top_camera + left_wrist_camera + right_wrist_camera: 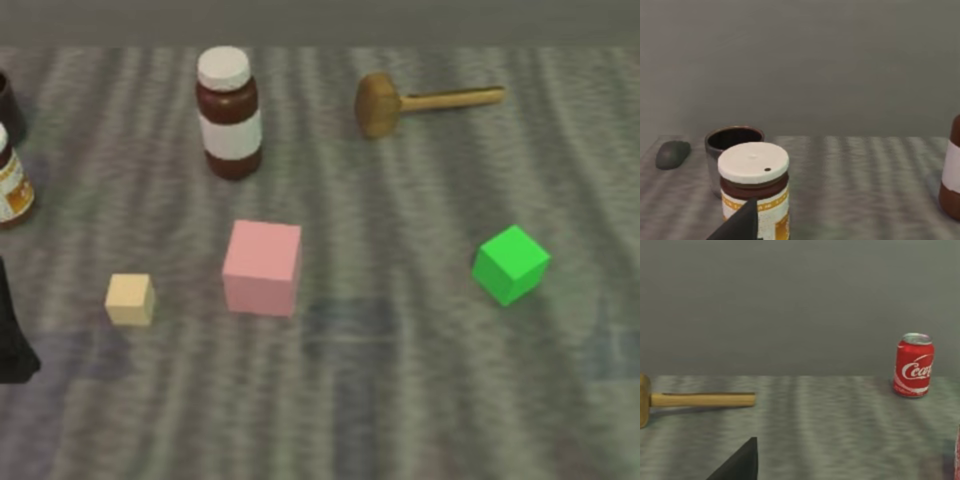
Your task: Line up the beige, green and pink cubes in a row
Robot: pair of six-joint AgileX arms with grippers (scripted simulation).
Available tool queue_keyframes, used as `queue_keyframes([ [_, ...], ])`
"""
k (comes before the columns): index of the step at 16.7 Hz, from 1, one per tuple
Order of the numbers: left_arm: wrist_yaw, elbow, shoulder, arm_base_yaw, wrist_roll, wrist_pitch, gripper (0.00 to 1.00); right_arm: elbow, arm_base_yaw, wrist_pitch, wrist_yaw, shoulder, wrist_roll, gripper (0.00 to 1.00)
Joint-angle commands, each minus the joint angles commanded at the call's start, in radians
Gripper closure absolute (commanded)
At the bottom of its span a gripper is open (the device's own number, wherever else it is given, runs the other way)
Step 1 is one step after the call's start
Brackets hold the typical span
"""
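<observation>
Whether the fingers of either gripper are apart or together cannot be told: the left wrist view shows only a dark wedge of the left gripper [740,225], the right wrist view a like wedge of the right gripper [740,462], and the top view shows just a black part of the left arm at the table's left edge. Nearest that edge sits the small matte beige cube [130,299], with the large light pink cube [262,267] near on its right and apart from it. The bright green cube [511,264] stands well apart toward the right, turned corner-on, with bare mottled grey table [400,400] all around it. Farther back stand a brown white-capped bottle [228,112] and a wooden mallet [420,102] lying flat. At the far left edge a second labelled jar [755,190] stands just beside a dark cup [732,145]. A red soda can [913,365] stands upright, seen only from the right wrist.
</observation>
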Motion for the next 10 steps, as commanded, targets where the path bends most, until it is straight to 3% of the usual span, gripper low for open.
queue_keyframes([
  [5, 0.002, 0.059, 0.061, -0.011, -0.008, -0.040, 0.00, 0.000, 0.000, 0.000, 0.000, 0.000, 0.000, 0.00],
  [10, 0.000, 0.310, 0.378, -0.049, -0.042, -0.218, 0.00, 0.000, 0.000, 0.000, 0.000, 0.000, 0.000, 0.00],
])
